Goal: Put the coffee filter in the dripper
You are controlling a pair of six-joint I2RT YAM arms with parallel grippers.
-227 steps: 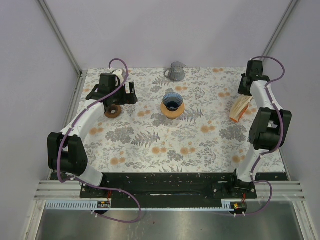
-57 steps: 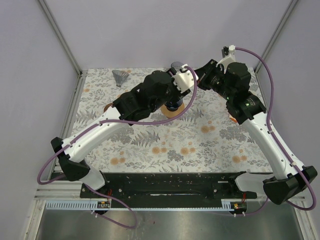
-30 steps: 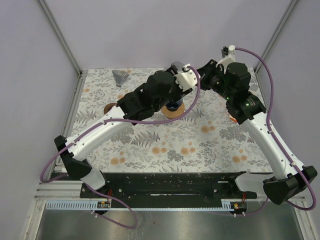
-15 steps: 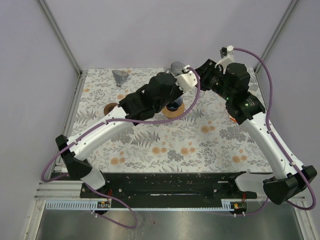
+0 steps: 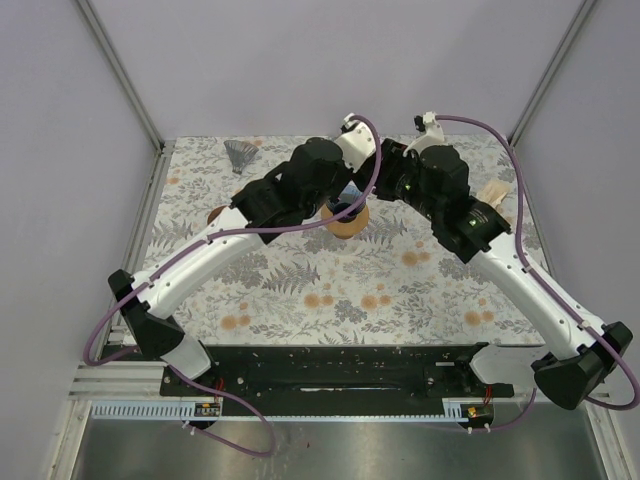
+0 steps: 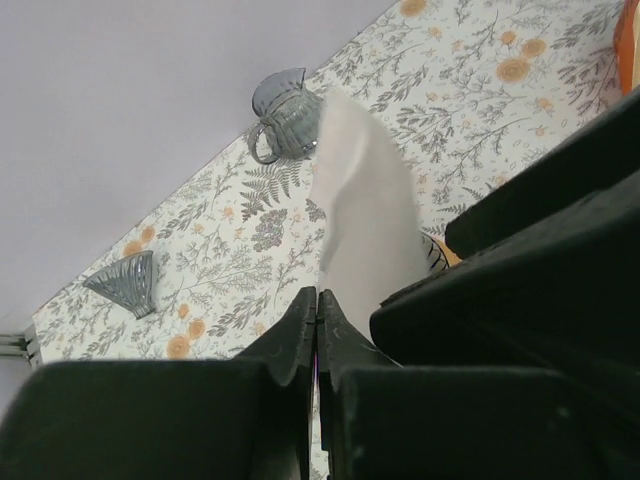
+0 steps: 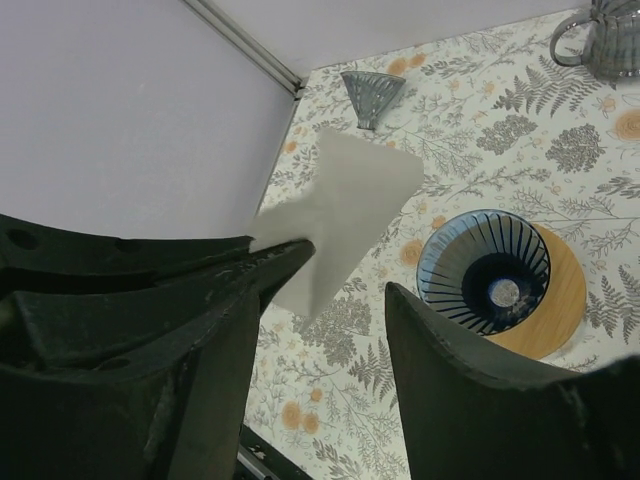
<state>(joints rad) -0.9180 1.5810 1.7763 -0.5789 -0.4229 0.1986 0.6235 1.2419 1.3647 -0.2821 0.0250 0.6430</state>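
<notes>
Overhead view: the left arm and right arm meet nose to nose above the dripper, which stands on its wooden base toward the back middle of the table. The filter cannot be made out here and is probably masked by the two heads. Left wrist view: the left claw is pressed together on the lower edge of the filter, which rises from the pinch as a flat white sheet, in the air and not in the dripper. A grey jug and a ribbed grey glass piece sit beyond on the table. Right wrist view: the right claw stands apart and grips nothing. The filter hangs ahead of it, pinched at one corner by the other claw's tips, beside the dripper's open mouth. Judgement: the edge pinch leaves the sheet's body free, presumably for opening and lowering. Placement is not yet done.
</notes>
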